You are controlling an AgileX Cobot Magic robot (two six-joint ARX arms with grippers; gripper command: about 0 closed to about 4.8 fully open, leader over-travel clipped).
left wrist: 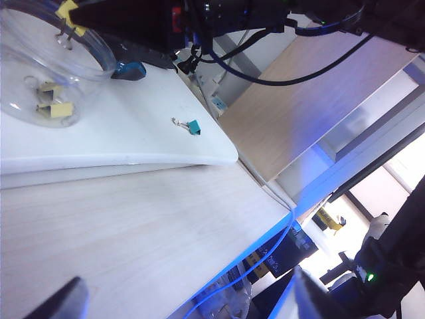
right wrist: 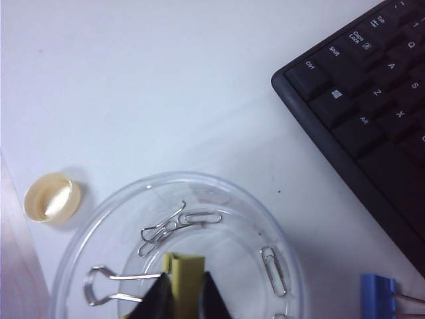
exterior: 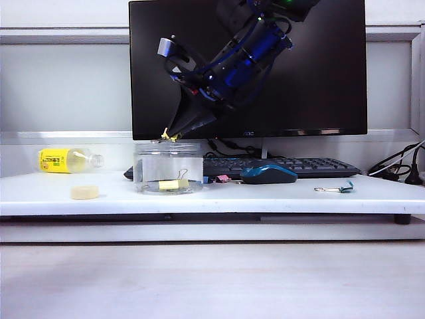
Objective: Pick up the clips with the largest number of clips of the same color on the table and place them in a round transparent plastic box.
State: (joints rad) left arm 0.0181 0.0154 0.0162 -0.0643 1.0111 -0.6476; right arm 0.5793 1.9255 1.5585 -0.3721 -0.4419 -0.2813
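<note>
The round transparent plastic box (exterior: 168,166) stands on the white table, left of the mouse. My right gripper (exterior: 169,137) hangs just above its open mouth, shut on a yellow clip (exterior: 167,136). In the right wrist view the black fingertips pinch that yellow clip (right wrist: 184,276) over the box's mouth, its wire handles sticking out sideways. More yellow clips (left wrist: 56,109) lie on the box's floor, along with some silver paper clips (right wrist: 172,229). My left gripper (left wrist: 189,309) is open and empty, far off over the pale wooden desk.
A teal clip (exterior: 344,189) lies at the table's right, and a pink clip (exterior: 222,178) by the keyboard (exterior: 299,165). A blue mouse (exterior: 268,174) sits right of the box. A yellow-labelled bottle (exterior: 66,160) and a cream cap (exterior: 85,193) lie at the left. A blue clip (right wrist: 378,296) is beside the keyboard.
</note>
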